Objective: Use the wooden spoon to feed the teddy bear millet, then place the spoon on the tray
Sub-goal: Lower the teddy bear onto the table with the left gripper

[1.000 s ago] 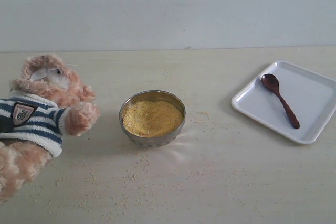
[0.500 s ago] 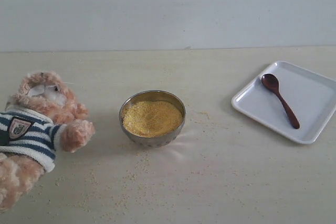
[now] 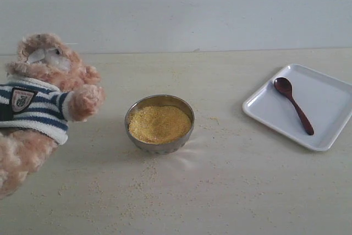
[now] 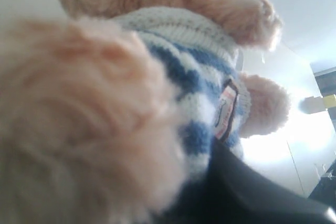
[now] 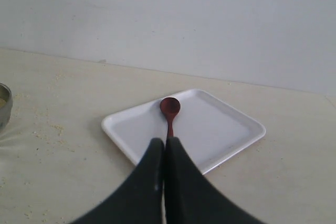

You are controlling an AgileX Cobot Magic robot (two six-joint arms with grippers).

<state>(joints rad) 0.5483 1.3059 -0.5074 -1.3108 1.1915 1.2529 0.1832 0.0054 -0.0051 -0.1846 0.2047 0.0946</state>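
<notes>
The teddy bear [image 3: 44,97] hangs tilted at the far left, above the table, one paw stretched toward the steel bowl [image 3: 130,115] heaped with millet [image 3: 159,124]. In the left wrist view the teddy bear [image 4: 173,77] fills the picture, and my left gripper [image 4: 210,182] is shut on its body, with one dark finger [image 4: 252,192] showing against the striped shirt. The wooden spoon [image 3: 293,104] lies loose on the tray [image 3: 330,103] at the right. My right gripper [image 5: 166,142] is shut and empty, short of the tray [image 5: 220,124], its tips covering the end of the wooden spoon [image 5: 170,113]. Only a dark finger of my left gripper shows in the exterior view.
Loose millet grains [image 3: 143,180] are scattered over the table in front of and around the bowl. A plain wall runs along the table's far edge. The bowl's rim [image 5: 4,109] shows at the edge of the right wrist view.
The teddy bear dipped down toward the table half a second ago and has now risen higher than before. The spoon, tray and bowl have not moved.
</notes>
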